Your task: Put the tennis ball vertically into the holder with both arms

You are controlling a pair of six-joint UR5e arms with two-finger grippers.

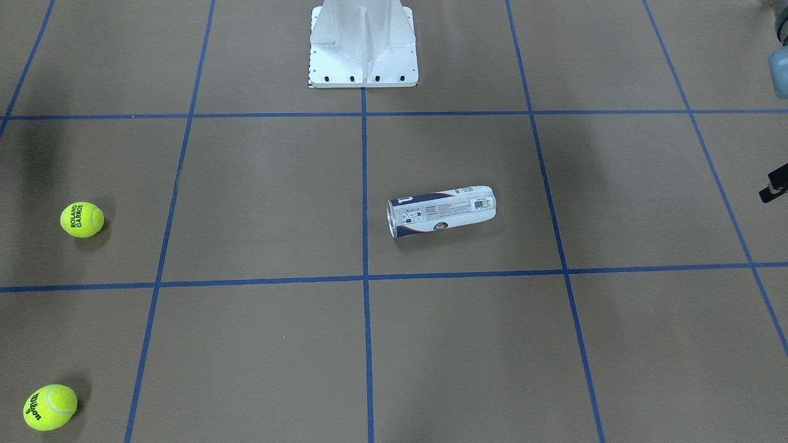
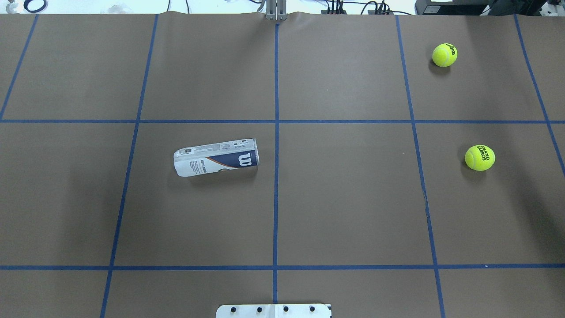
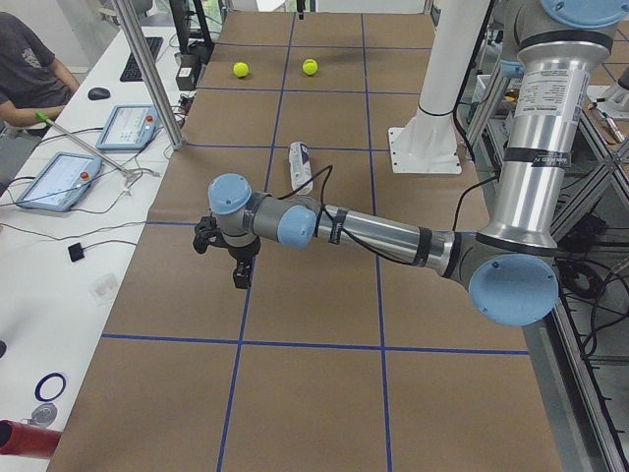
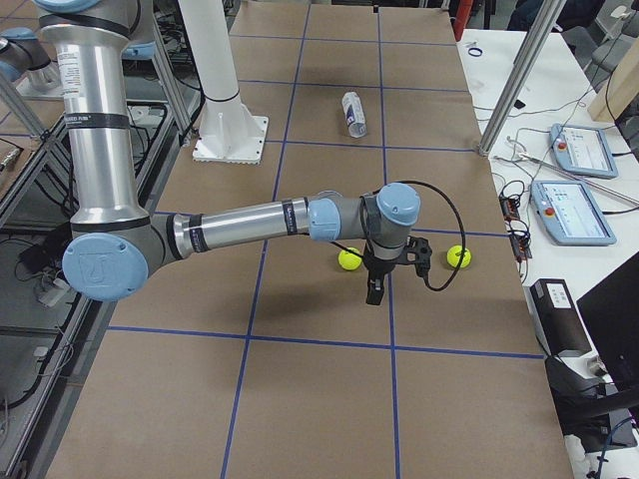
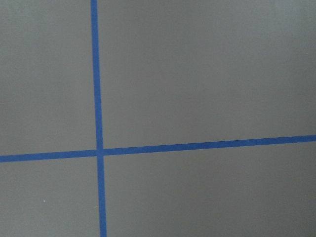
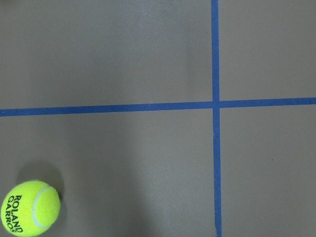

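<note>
Fuzzy Wilson ball (image 1: pixel 50 407), cylindrical plastic holder (image 1: pixel 441 211) lying sideways

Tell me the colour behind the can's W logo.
Navy, on the clear plastic cylindrical can; the overhead exterior view shows it best.

Brown table (image 2: pixel 353 198) w/ blue tape grid (image 2: pixel 276 176), 2 tablets (image 3: pixel 57 180) on side bench (image 3: pixel 59 265), seated person (image 3: pixel 28 69), kbd (image 3: pixel 136 59), mouse (image 3: pixel 98 93)

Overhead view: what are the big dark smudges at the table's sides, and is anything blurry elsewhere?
Overhead view: those soft patches on the table look like shadows, probably of the left arm and right arm above the frame; the Roland Garros ball casts a small one too. Front-facing view: the left arm, at the top right corner, is blurred. Wrist views: evenly lit, slightly soft.
</note>
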